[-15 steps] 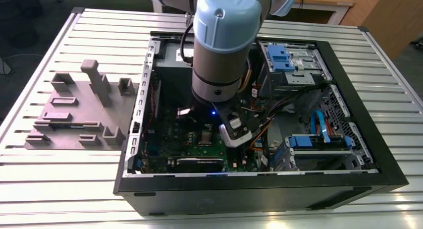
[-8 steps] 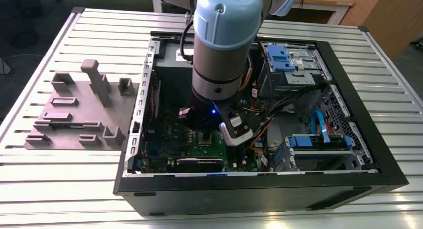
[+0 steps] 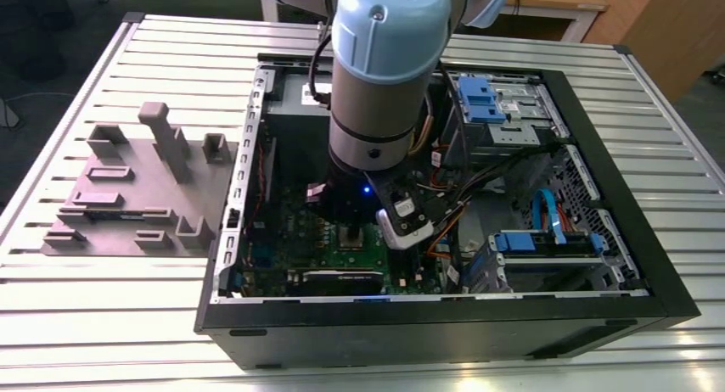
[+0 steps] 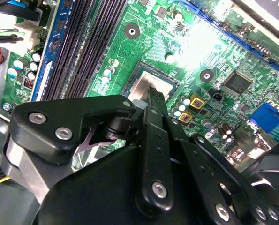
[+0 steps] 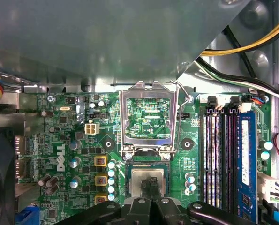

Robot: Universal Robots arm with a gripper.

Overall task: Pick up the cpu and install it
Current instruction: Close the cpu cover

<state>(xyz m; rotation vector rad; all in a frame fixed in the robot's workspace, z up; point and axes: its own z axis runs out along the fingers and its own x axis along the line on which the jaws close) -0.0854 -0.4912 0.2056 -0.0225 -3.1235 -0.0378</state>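
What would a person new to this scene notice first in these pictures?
The blue-grey robot arm reaching into the open black computer case on the slatted metal table strikes first. In the first wrist view, its black gripper is at the small silver-grey square cpu on the green motherboard, next to the flipped-open shiny socket frame.

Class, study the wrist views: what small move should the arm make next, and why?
Probably lift the pincer straight up a little. Its tips sit together over the cpu, which appears seated flat, while the socket frame stands open.
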